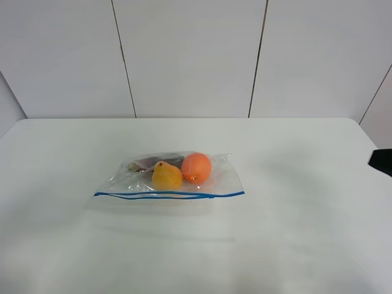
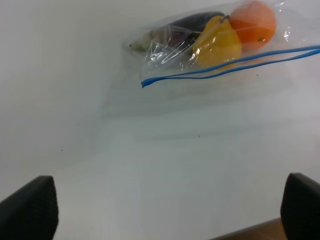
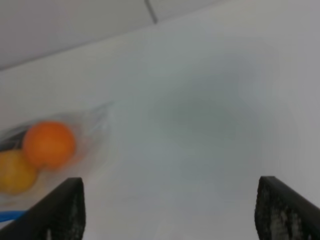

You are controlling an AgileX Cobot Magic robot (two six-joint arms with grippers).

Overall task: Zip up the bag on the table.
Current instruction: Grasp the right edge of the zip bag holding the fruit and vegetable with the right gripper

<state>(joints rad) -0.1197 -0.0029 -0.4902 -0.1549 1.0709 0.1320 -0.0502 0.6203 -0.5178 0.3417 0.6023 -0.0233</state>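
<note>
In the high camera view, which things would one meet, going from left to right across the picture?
Yellow rounded item inside the clear plastic zip bag → orange round item in the same bag → black arm part at the right edge.

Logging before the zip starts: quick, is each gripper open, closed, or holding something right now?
Left gripper: open, empty, apart from the clear plastic zip bag.
Right gripper: open, empty.
</note>
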